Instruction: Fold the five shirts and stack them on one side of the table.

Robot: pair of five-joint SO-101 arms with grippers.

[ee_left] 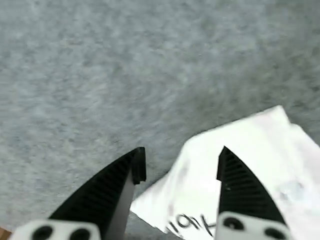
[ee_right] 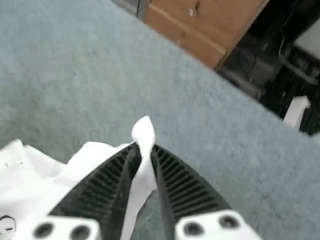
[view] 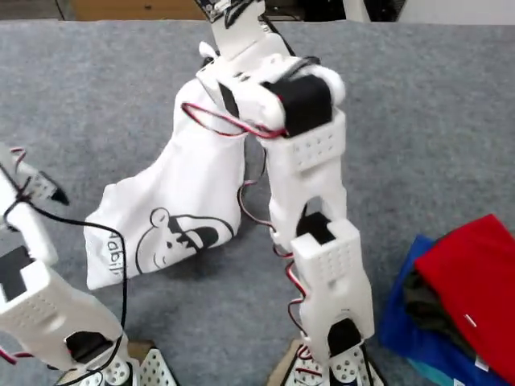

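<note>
White cotton of the shirt (view: 173, 217) hung from the right gripper (ee_right: 144, 149), clamped on a thin pinch toward the table's (view: 96, 96) far edge; so small a bite could slip. The left gripper (ee_left: 182, 159) gaped over the shirt's lower corner, holding nothing, and might bunch it. The folded pile (view: 459, 297) lay at the near right corner.

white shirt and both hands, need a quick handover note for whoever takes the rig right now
Right hand: shut on an edge of the white shirt, with that end raised off the table.
Left hand: open, above a low corner of the same shirt, not gripping.
Red shirt lies on a blue shirt on the right arm's side, with more cloth between them; I cannot count the pieces.
Done: those look folded and stacked.
Left: fold the white shirt and put it on the red one.
</note>
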